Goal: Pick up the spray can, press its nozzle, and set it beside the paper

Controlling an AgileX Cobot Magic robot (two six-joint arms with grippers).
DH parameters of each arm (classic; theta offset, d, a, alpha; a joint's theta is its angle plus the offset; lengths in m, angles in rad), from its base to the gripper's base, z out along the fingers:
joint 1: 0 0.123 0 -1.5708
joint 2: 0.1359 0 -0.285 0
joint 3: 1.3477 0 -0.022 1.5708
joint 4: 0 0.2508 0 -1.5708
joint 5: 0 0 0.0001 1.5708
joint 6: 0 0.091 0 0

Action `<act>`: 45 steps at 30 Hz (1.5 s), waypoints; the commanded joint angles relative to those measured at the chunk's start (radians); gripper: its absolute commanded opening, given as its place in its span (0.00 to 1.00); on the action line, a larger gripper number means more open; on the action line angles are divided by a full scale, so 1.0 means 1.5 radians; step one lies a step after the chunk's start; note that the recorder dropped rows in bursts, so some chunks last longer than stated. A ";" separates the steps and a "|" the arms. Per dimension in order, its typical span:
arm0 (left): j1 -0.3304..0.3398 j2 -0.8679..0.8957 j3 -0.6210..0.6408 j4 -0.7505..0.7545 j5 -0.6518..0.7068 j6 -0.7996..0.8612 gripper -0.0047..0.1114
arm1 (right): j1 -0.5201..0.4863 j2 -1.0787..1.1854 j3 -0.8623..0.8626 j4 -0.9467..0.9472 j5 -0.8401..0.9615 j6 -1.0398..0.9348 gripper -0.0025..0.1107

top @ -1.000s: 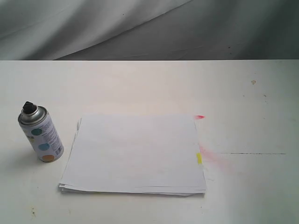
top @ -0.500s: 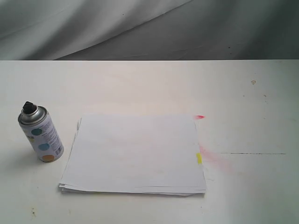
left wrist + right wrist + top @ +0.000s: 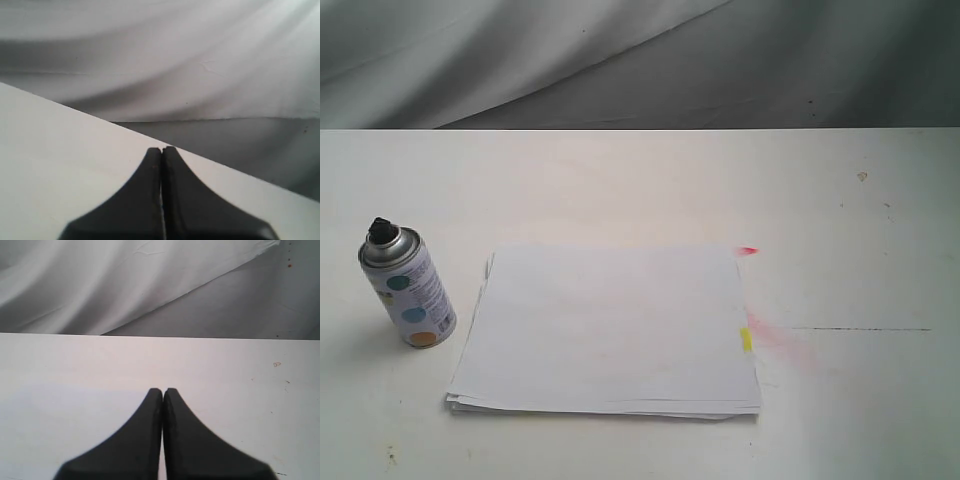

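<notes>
The spray can (image 3: 408, 288) stands upright on the table at the left, silver with a white label bearing teal, blue and orange dots. Its black nozzle (image 3: 384, 230) tops the dome. Just right of it lies the paper (image 3: 608, 330), a thin white stack with a small yellow mark (image 3: 746, 340) at its right edge. Neither gripper appears in the exterior view. My left gripper (image 3: 161, 149) is shut on nothing, above bare table. My right gripper (image 3: 163, 389) is shut too, empty; the paper's pale sheet (image 3: 65, 425) lies below it.
The white table (image 3: 840, 220) has a pink-red smear (image 3: 782, 340) and a red mark (image 3: 748, 250) right of the paper, plus a thin dark line (image 3: 860, 329). A grey-white draped cloth (image 3: 620, 60) hangs behind the table's far edge.
</notes>
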 commanded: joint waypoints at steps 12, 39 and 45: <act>-0.004 0.246 -0.414 0.035 0.474 0.073 0.04 | -0.001 -0.003 0.002 -0.001 0.001 0.001 0.02; -0.097 0.435 -0.322 0.241 0.289 -0.045 0.04 | -0.001 -0.003 0.002 -0.001 0.001 0.001 0.02; -0.139 0.515 -0.273 0.245 0.195 -0.091 0.04 | -0.001 -0.003 0.002 -0.001 0.001 0.001 0.02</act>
